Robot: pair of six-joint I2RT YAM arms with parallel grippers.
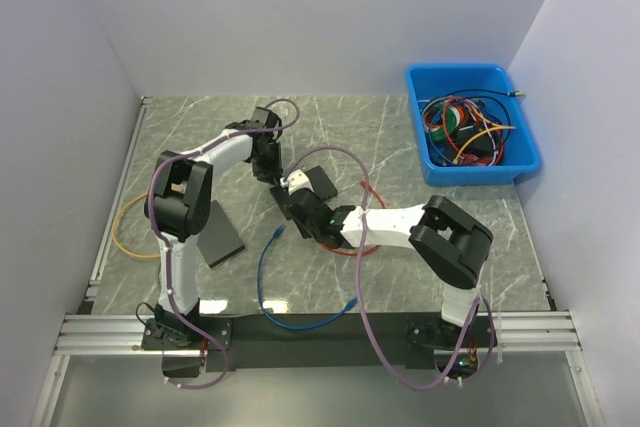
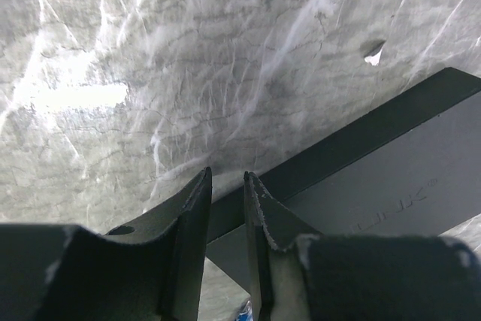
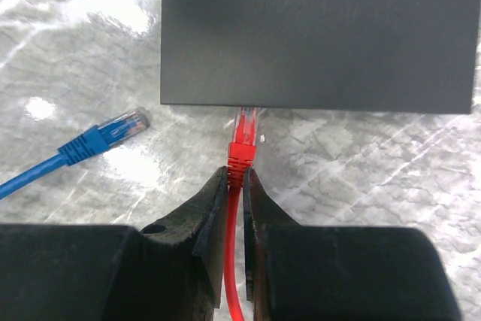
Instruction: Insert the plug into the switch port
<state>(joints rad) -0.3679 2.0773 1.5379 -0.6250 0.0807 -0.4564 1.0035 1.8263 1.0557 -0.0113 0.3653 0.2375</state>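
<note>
1. Touching the switch's (image 3: 319,31) near edge: clear tip of the red plug (image 3: 244,134), only visible from right wrist.
2. Clamped on its red cable (image 3: 234,261), right gripper (image 3: 235,186).
3. Nearly closed on nothing, left gripper (image 2: 227,186) beside the switch.
4. Off left, loose blue plug (image 3: 113,131); overhead adds blue bin (image 1: 471,123).

"Anything I can read out there?"

"Very little. My left wrist camera shows faint embossed lettering on the dark top of the switch (image 2: 391,193), near its lower right part, but it runs on a slant and tone on tone, so I can make out only the last letters, about 'INK'."

"And from my right wrist?"

"The switch (image 3: 319,31) has a similar faint raised mark along the upper part of its top face. It is too low in contrast to spell out."

"The overhead view?"

"Nothing legible: the blue bin (image 1: 470,127), the cables and the bench (image 1: 390,137) carry no label or number I can read."
</note>
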